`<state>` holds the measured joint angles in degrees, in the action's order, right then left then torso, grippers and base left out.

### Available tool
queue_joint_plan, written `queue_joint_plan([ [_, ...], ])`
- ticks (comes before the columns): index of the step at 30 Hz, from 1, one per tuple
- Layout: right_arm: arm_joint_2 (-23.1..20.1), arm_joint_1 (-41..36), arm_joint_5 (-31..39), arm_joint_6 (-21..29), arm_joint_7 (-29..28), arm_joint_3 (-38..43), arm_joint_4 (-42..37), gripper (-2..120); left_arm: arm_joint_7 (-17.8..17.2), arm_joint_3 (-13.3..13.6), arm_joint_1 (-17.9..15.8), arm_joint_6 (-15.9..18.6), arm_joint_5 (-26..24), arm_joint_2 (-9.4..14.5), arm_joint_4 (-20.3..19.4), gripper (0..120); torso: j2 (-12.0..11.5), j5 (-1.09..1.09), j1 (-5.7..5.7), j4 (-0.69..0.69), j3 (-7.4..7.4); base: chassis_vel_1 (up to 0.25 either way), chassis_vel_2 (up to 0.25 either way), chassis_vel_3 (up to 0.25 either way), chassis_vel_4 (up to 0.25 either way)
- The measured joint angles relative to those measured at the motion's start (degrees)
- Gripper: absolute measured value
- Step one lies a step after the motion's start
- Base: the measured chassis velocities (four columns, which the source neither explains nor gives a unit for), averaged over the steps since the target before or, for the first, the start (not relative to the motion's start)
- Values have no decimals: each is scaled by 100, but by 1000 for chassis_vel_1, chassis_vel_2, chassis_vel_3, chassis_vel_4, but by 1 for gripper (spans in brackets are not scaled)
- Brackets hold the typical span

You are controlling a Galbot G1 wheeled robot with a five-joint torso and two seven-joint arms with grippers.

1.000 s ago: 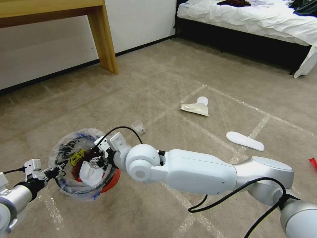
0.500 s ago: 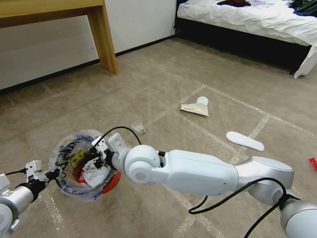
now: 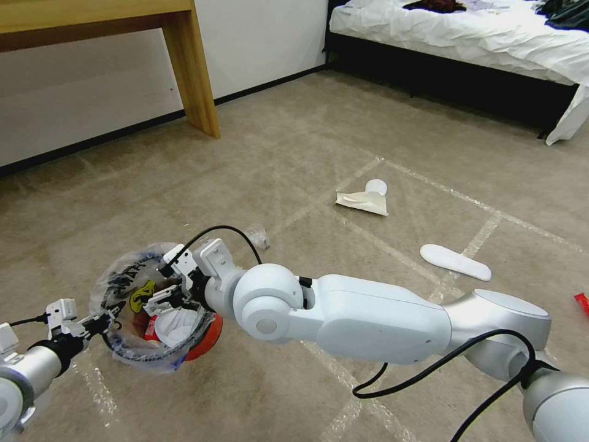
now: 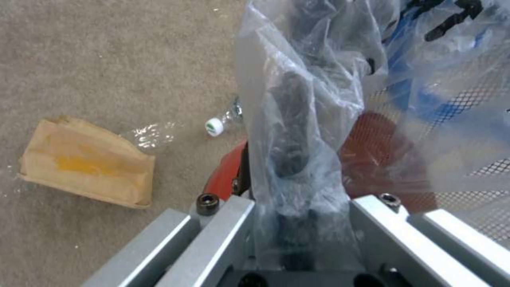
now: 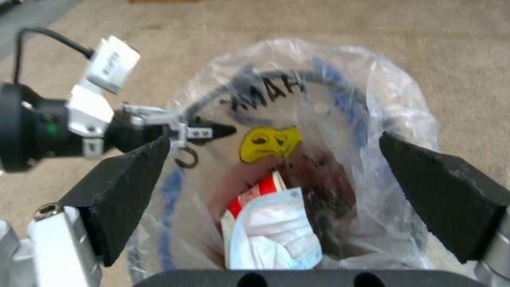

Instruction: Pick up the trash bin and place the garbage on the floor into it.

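Left gripper [image 3: 101,320]: low at the robot's left, fingers clenched on the near-left edge of the trash bin's rim and bag liner, holding the bin above the floor; the left wrist view shows crumpled liner pinched between its two grey fingers [image 4: 212,235].
Trash bin [image 3: 205,334]: small, round and red, lined with a clear plastic bag [image 3: 132,276] printed blue, black and yellow; it hangs tilted at the left gripper, mouth toward the head camera.
Bin contents: a white tissue-like piece [image 5: 271,235] lies inside against a red-and-white wrapper [image 5: 252,195].
Right gripper [image 3: 175,294]: reaches across from the right and sits over the bin's mouth; the right wrist view shows its black fingers [image 5: 127,187] spread wide apart and released, one to each side of the opening, with nothing between them.
Floor [image 3: 307,123]: beige carpet crossed by shiny tape lines.
Under the bin, left wrist view: a tan paper bag [image 4: 85,163] lies flat, and a small clear bottle with a white cap [image 4: 215,125] lies beside it, close to the bin's red wall.
Clear crumpled piece [image 3: 257,236]: on the carpet just beyond the right gripper.
Tan wrapper with a white round piece [image 3: 365,197]: mid-floor, well apart from the bin.
White flat oblong piece [image 3: 455,261]: further right, beside a tape line.
Red scrap [image 3: 581,302]: at the right edge.
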<state>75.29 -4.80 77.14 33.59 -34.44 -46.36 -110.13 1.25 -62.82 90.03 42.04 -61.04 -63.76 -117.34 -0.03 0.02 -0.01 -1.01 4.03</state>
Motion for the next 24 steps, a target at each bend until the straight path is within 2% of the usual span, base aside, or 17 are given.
queue_joint_plan([
  [8,-154,-16,58,4,-28,370,-373,100,-3,-40,18,-1,-2,39,7,1,0,0,0,0,0,0,0,0,0],
  [12,-485,-90,196,6,10,948,-759,100,-6,-79,37,-1,-9,57,8,1,0,1,0,1,0,0,0,0,0],
  [15,-575,-109,204,3,34,1066,-822,100,-6,-80,42,-1,-9,63,9,1,0,1,0,1,0,0,0,0,0],
  [17,-934,-184,213,-44,107,1421,-1004,100,-10,-82,46,-1,-8,68,18,1,0,1,0,0,0,0,0,0,0],
  [18,-934,-184,213,-44,107,1421,-1004,100,-10,-82,46,-1,-8,68,18,1,0,1,0,0,0,0,0,0,0],
  [20,-1498,-402,202,-155,270,1986,-1224,100,-12,-103,54,-1,-10,69,21,1,0,2,0,-1,0,0,0,0,0],
  [21,-1498,-402,202,-155,270,1986,-1224,100,-12,-103,54,-1,-10,69,21,1,0,2,0,-1,0,0,0,0,0],
  [22,-1775,-594,166,-261,406,2326,-1333,100,-12,-122,68,-1,-27,69,20,1,0,2,0,-1,0,0,0,0,0],
  [23,-1775,-594,166,-261,406,2326,-1333,100,-12,-122,68,-1,-27,69,20,1,0,2,0,-1,0,0,0,0,0],
  [24,-2022,-850,86,-422,575,2685,-1419,100,-12,-162,81,-1,-77,70,7,1,0,2,0,-1,0,0,0,0,0],
])
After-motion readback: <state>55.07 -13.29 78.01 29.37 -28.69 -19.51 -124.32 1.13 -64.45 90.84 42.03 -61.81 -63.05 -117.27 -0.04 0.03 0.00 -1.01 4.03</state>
